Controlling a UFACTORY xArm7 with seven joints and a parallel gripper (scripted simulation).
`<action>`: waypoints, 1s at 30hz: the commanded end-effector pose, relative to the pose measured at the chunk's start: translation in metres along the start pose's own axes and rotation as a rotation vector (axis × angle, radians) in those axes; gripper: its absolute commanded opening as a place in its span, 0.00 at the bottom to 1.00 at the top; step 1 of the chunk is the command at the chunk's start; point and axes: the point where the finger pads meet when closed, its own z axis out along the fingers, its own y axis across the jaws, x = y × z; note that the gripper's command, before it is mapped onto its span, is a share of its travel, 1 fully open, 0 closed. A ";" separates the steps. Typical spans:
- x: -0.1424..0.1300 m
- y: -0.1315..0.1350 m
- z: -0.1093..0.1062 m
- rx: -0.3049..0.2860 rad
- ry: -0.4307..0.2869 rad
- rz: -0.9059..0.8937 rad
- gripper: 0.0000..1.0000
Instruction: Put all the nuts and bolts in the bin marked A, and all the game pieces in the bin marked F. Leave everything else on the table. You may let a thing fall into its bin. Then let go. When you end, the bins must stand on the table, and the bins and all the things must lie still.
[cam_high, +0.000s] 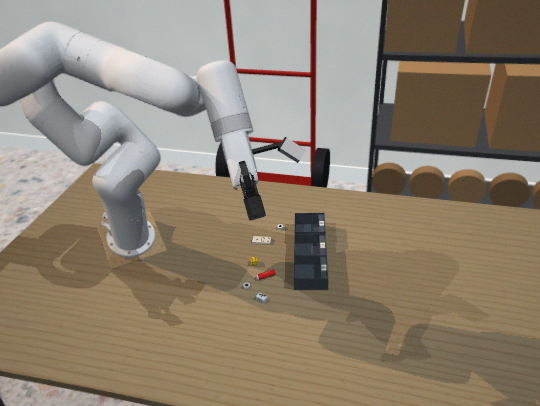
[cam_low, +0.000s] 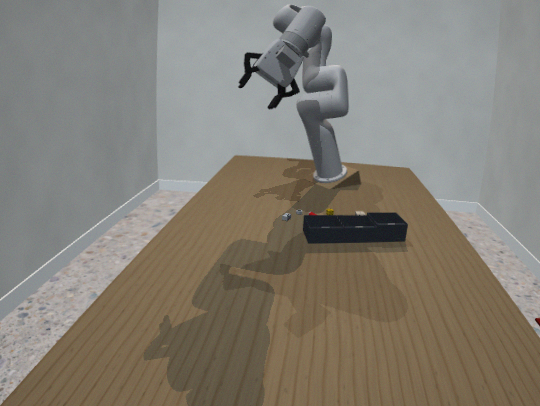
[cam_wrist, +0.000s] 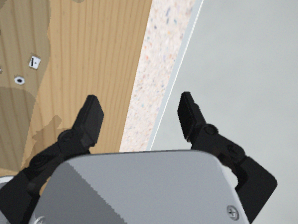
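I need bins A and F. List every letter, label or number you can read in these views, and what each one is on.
No text reads clearly in any view.
Bin row: three small white tags on the rim, too small to read; A and F cannot be told apart.
Domino: dark marks, too blurred to count.
Yellow die: pips not legible.
Small white piece in the wrist view: a dark mark, unreadable.

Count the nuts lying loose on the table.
2 plain nuts: one by the far end of the bins, one below the red piece. The small gray item is unclear.
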 end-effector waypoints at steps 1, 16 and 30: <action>0.001 0.001 -0.001 -0.002 0.003 0.001 1.00; 0.001 0.001 -0.001 -0.002 0.003 0.001 1.00; -0.015 -0.060 0.087 -0.002 0.003 0.001 0.07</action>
